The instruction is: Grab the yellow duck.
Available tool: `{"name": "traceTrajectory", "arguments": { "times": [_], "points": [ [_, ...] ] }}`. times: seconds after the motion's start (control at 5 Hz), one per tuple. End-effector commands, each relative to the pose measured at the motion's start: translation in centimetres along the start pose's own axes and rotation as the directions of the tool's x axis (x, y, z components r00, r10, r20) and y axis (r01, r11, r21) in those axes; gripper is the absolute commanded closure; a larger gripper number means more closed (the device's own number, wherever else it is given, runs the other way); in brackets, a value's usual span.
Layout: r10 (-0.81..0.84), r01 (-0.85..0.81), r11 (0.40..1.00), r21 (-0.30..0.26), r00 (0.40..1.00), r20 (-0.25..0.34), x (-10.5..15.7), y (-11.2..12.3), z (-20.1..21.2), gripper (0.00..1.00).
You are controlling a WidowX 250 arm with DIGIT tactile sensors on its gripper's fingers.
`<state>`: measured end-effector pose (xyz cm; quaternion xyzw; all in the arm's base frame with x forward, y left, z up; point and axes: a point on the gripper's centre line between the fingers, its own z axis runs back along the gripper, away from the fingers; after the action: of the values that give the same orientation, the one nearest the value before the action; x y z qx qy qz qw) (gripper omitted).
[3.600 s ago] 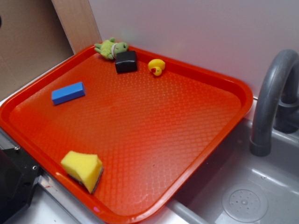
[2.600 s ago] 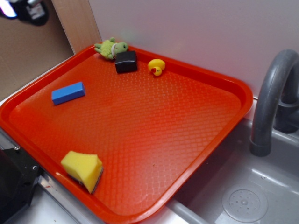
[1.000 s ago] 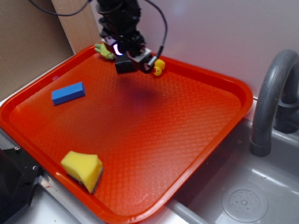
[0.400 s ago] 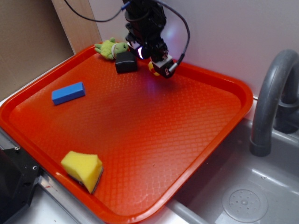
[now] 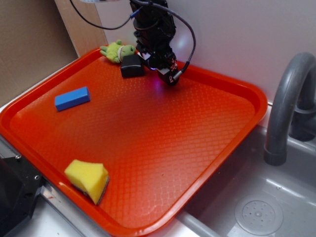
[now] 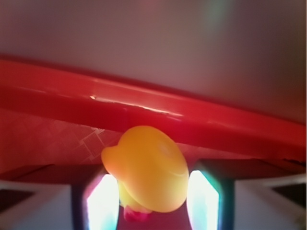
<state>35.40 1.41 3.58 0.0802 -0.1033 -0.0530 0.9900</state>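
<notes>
The yellow duck [image 6: 148, 167] fills the middle of the wrist view, glossy and rounded, its red-orange beak low in the frame. It sits on the red tray [image 6: 144, 103] close to the far rim. My gripper [image 6: 151, 203] is half open and closing, one finger on each side of the duck with no clear gap on either side. In the exterior view the gripper [image 5: 167, 76] is down at the tray's back edge, just right of the black block [image 5: 132, 65], and it hides the duck.
A green plush frog [image 5: 117, 50] lies in the tray's back corner beside the black block. A blue block [image 5: 72, 98] sits left, a yellow sponge wedge [image 5: 88, 178] near the front. The wall stands just behind the rim [image 5: 256, 98]. A grey faucet [image 5: 289, 98] and sink [image 5: 256, 212] are right.
The arm came in from the upper left, passed over the black block and came down on the duck. The duck showed beside the gripper earlier and is now covered by it.
</notes>
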Motion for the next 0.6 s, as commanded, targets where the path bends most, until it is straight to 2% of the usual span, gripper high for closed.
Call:
{"name": "traceTrajectory", "arguments": {
  "times": [0.0,0.2,0.4],
  "points": [
    [-0.002,0.001,1.0,0.002,1.0,0.01,0.8,0.0,0.7,1.0],
    [0.083,-0.083,0.996,0.017,0.997,0.009,0.3,0.0,5.3,1.0],
    [0.195,-0.195,0.981,0.02,0.981,0.002,-2.1,-0.1,11.0,1.0]
  ]
}}
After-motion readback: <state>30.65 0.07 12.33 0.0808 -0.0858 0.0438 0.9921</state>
